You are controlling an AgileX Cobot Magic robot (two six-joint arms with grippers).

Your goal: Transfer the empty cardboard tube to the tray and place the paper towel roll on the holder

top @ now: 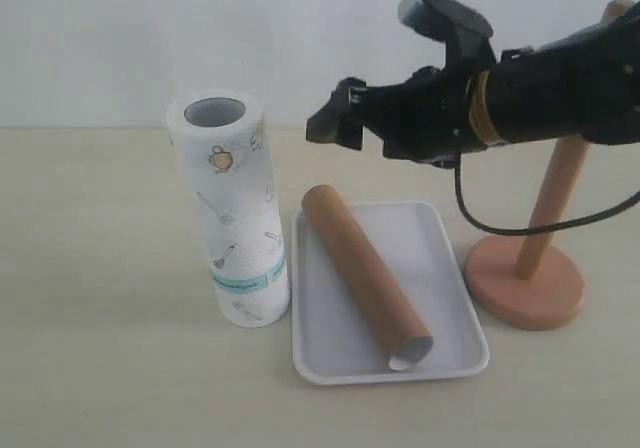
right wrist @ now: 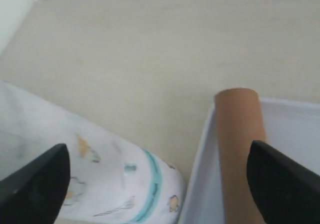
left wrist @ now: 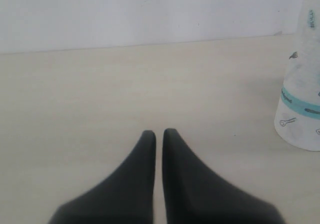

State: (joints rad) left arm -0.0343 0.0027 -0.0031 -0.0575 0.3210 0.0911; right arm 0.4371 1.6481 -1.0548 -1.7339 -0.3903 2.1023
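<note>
The left gripper (left wrist: 159, 134) hangs well above bare table, its fingers pressed almost together with only a thin slit between, pinching nothing. The paper towel roll (top: 232, 218) stands upright a little ahead of it.

The right gripper (top: 338, 116) hovers higher, spread wide and empty, touching nothing. The roll is below and just ahead of it. Beneath it sits the tray (top: 455, 268), with the cardboard tube (top: 365, 278) already lying slantwise inside. The holder (top: 525, 283) stands behind it, near the wrist.

So the roll looks like the step in hand. I would drop the open jaws squarely around the roll's middle, squeeze gently so the soft paper doesn't buckle, keep it upright, lift it clear above the post, line the hollow core over the tip, then lower straight.
</note>
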